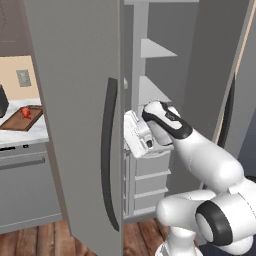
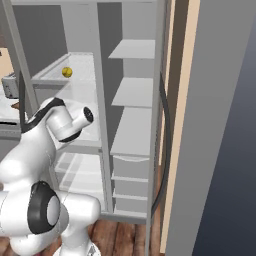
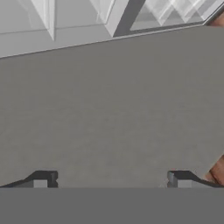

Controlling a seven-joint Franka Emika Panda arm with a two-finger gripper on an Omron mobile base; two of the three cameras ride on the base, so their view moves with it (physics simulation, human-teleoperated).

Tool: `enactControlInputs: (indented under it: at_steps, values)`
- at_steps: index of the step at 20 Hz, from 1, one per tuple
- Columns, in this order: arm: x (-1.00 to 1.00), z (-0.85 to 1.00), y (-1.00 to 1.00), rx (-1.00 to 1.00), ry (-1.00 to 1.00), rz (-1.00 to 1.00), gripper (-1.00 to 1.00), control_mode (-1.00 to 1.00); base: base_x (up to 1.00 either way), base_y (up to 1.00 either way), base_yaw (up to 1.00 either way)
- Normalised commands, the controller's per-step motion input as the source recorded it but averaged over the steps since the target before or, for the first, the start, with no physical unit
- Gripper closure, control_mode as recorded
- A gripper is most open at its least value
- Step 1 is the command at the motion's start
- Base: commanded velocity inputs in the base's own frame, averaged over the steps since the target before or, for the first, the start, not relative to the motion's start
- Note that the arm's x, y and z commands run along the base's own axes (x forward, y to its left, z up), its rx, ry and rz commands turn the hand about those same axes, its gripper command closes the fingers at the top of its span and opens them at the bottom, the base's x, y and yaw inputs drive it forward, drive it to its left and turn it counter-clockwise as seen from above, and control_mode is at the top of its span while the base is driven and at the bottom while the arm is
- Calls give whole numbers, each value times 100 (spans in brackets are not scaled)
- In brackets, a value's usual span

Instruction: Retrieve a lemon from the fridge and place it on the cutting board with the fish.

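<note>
The fridge (image 1: 75,100) stands with both doors swung open, showing grey shelves and drawers. The lemon (image 2: 67,72), small and yellow, lies on an upper glass shelf in the left compartment. My arm reaches in at mid height, below the lemon's shelf. My gripper (image 3: 111,181) is open, its fingertips (image 3: 43,180) wide apart with nothing between them, facing a flat grey surface close ahead. The cutting board (image 1: 22,119) lies on the counter left of the fridge, with the red-orange fish (image 1: 26,113) on it.
The left door's edge and long dark handle (image 1: 109,150) stand close beside my hand. The right door (image 2: 215,125) hangs open on the other side. Grey drawers (image 1: 150,180) sit low in the fridge. Clear glass shelves (image 3: 175,11) lie beyond the grey surface.
</note>
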Motion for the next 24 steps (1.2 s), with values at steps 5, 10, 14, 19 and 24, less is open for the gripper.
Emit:
enactControlInputs:
  at_steps: [5, 10, 14, 19, 24]
  values:
    - [-42, -6, 35, 0, 0, 7, -100, -100, 0, 0, 0]
    - [-69, -3, 36, 0, 0, 15, -100, -100, 0, 0, 0]
    - [-73, -7, 43, 0, 1, 18, -100, -100, 0, 0, 0]
    - [-63, -6, 56, 0, 1, 15, -100, -100, 0, 0, 0]
    - [-45, -5, 70, 0, 1, 10, -100, -100, 0, 0, 0]
